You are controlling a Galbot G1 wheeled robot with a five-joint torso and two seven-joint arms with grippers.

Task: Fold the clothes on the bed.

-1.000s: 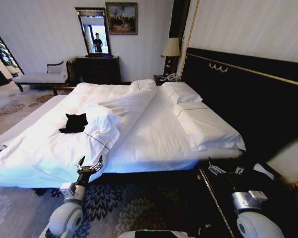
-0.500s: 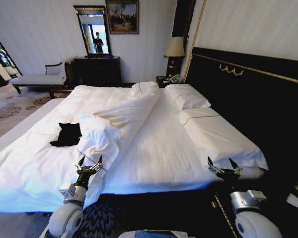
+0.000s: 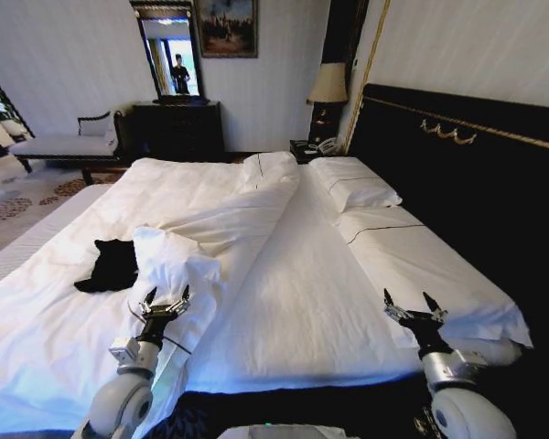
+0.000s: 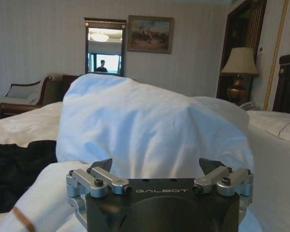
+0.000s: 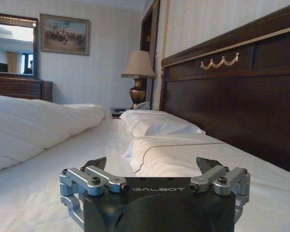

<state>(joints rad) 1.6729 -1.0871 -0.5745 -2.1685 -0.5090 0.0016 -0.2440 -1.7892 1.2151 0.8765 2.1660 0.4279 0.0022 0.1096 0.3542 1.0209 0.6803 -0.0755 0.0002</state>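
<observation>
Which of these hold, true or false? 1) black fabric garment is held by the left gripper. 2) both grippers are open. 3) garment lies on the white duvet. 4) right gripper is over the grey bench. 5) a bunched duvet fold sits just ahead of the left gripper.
1) False: the black soft fabric garment lies free, apart from the left gripper.
2) True: the left gripper and the right gripper both have their fingers spread.
3) True: it rests on the white duvet of the large dark-framed bed.
4) False: it hovers over the bed near the white pillows.
5) True: the bunched duvet fold rises directly ahead.
</observation>
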